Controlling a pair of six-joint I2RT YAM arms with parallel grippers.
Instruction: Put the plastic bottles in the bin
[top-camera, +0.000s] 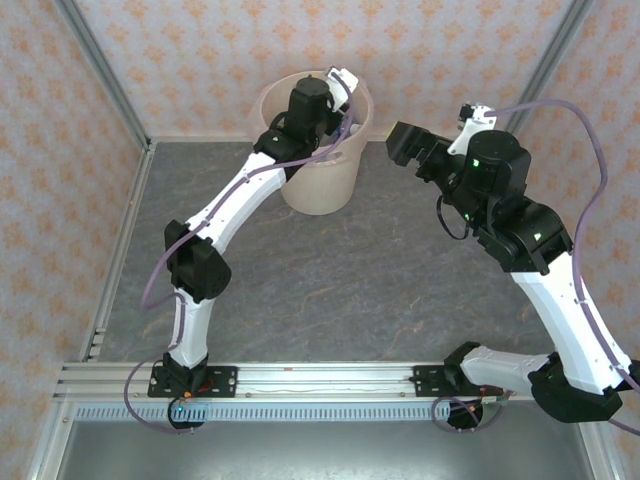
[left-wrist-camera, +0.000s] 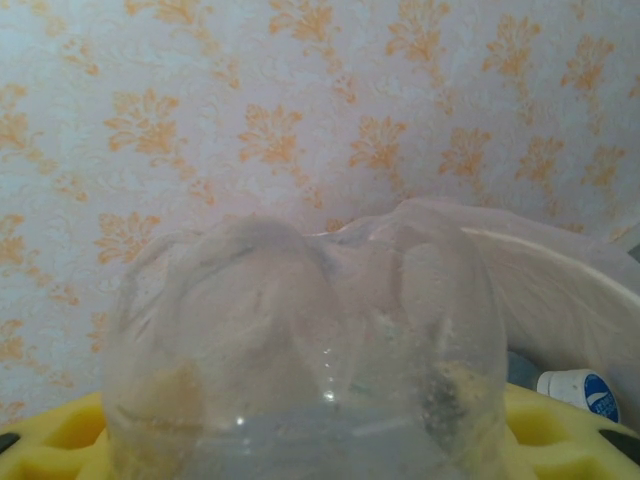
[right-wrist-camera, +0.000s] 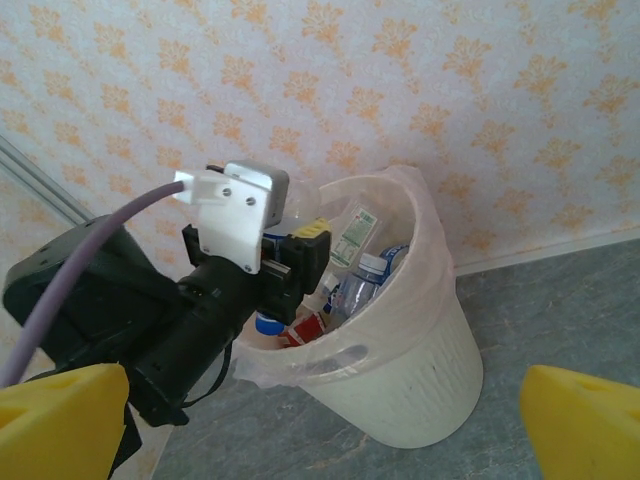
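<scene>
Two arms at one grey table (top-camera: 330, 290), shown from above and from each wrist.

Left tool (top-camera: 336, 108): hangs over the mouth of the bin (top-camera: 320, 185), letting go of a clear bottle (left-wrist-camera: 300, 350).

From the left wrist: looks past yellow fingers (left-wrist-camera: 555, 425) on either side of that clear bottle, its base end toward the lens. Shows the bin's thin liner (left-wrist-camera: 560, 290) to the right and a white cap (left-wrist-camera: 580, 390) with a blue mark low beside it.

Right tool (top-camera: 405, 145): stands released and empty, raised off the table, just to the right of the bin and aimed toward it.

From the right wrist: frames the bin between wide-apart yellow fingertips (right-wrist-camera: 60, 420) at the lower corners.

Bin: stands upright at the far edge of the table, close to the patterned wall (top-camera: 200, 60). Cream, round, with a slot handle near the rim.

Inside: holds several bottles (right-wrist-camera: 355, 290), among them one clear with a blue label, one with a red label (right-wrist-camera: 305, 325) and one with a green-and-white label (right-wrist-camera: 350, 235).

Bottle at the left tool: sits above these, now being let go.
</scene>
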